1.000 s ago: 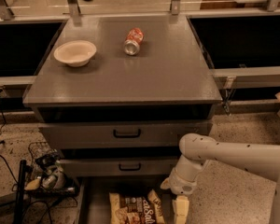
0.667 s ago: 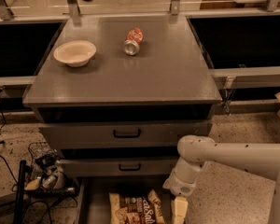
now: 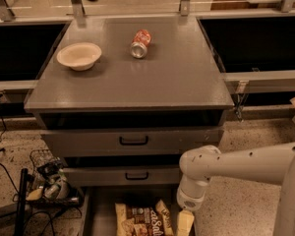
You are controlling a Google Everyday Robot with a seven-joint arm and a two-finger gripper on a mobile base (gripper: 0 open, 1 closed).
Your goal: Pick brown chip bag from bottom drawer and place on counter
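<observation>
Bottom drawer point(image 3: 101, 214) open at the foot of the grey cabinet: my fingers point(image 3: 185, 224) hang low over its right-hand side, at the lower edge of the view, on the end of my white arm point(image 3: 246, 163), which reaches in from the right. One pale finger shows just beside the brown chip bag point(image 3: 141, 221). My fingers stand fully open; whether one touches the bag, I cannot tell, as the frame cuts them off.

The bag lies flat in the drawer, tan and dark brown, with chip pictures and white lettering running along it. Only letters like "Sal" can be made out; the rest is cropped or too small to read.

Above the open drawer sit two closed drawers, the upper drawer point(image 3: 88, 142) and the middle drawer point(image 3: 98, 176), each with a black handle. On the dark grey speckled tabletop point(image 3: 162, 82), a cream bowl point(image 3: 78, 56) stands at the left. A red-orange soda can point(image 3: 140, 43) lies on its side near the back, well apart from the bowl, its label unreadable. A wire basket point(image 3: 49, 181) of odds and ends sits on the floor to the cabinet's left.
</observation>
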